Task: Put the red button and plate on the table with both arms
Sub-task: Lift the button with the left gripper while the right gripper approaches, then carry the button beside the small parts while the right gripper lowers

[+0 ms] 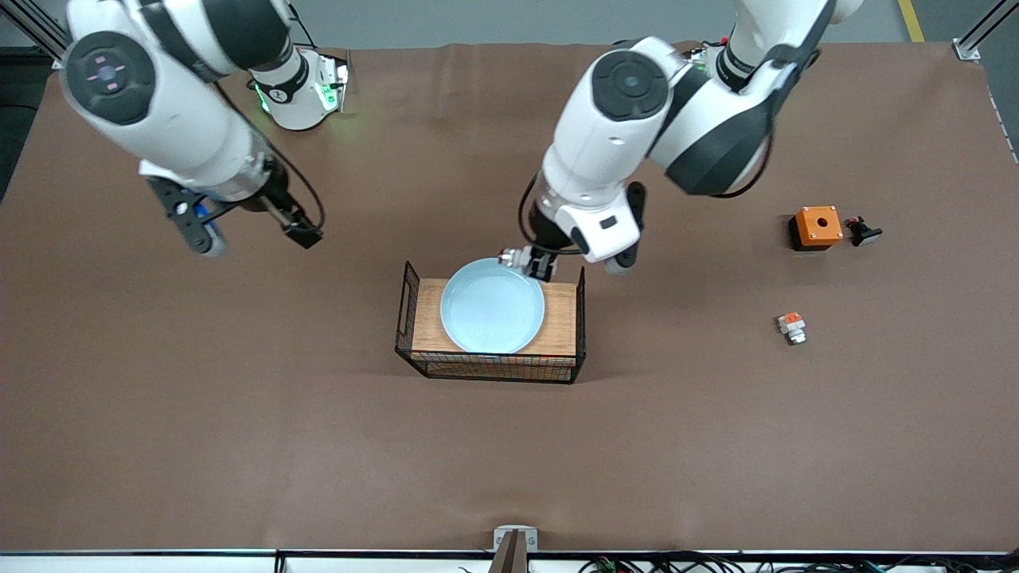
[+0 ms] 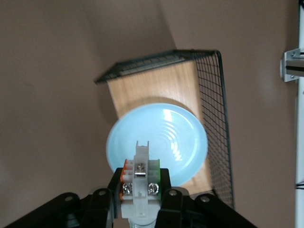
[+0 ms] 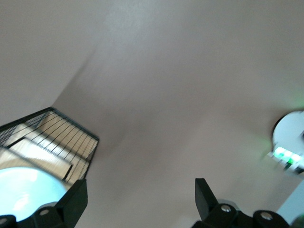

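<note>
the left arm's black two-finger gripper [image 2: 138, 197] hangs over the rim of the round pale-blue shallow plate [image 1: 492, 306], its jaws clamped on the tiny white blocky switch part with the silver-grey end, the red button [image 2: 140, 178]. the plate sits on the wood-topped black wire rack [image 1: 567, 317] in the middle of the brown matte table [image 1: 239, 446].

the right arm's black gripper [image 1: 247, 227] waits in the air over bare table toward the right arm's end, jaws spread wide and holding nothing.

to my eye the step in hand is carrying the button away from the rack and setting it down. i'd say it should swing out over open brown sheet, well apart from the wire sides, and come low before letting go, since such a small piece would likely tip or roll if dropped. best to keep it apart from the small white piece with the orange top [image 1: 791, 325], the orange box [image 1: 817, 227] and the black button piece [image 1: 863, 231] toward the left arm's end, so nothing gets knocked. the plate is not yet taken off the rack; that looks like the right gripper's job, and a grip on the raised rim seems the way in.
</note>
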Controlling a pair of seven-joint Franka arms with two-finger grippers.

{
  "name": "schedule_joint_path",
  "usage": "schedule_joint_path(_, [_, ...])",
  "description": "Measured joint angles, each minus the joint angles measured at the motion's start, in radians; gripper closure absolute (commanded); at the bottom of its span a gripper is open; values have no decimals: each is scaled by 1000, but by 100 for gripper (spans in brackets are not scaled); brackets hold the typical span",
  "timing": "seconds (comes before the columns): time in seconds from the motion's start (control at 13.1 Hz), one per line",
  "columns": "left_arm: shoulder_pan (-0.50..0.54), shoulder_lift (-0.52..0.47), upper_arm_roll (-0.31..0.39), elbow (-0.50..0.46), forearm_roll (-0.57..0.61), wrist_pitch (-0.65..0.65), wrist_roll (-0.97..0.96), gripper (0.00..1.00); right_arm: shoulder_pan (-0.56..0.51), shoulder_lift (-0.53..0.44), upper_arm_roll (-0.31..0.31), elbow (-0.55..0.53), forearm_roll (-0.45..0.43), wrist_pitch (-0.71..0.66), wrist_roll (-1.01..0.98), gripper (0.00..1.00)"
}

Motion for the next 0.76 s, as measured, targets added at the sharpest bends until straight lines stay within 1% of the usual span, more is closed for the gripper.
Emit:
schedule_joint_path(0.23, [86, -86, 0, -39, -58, -184, 285, 85, 107, 3, 1, -42, 1, 103, 187, 0])
schedule_joint_path(0.38, [164, -153, 1, -103, -74, -269, 501, 85, 180, 11, 1, -69, 1, 180, 310, 0])
schedule_joint_path(0.46, [205, -187, 1, -147, -76, -291, 606, 85, 214, 19, 1, -76, -2, 214, 370, 0])
schedule_joint_path(0.61, [292, -264, 2, -267, -77, -302, 832, 85, 274, 52, 1, -86, -22, 290, 496, 1])
schedule_joint_path(0.76, [359, -313, 3, -375, -77, -298, 1025, 84, 328, 110, 1, -92, -79, 362, 632, 2])
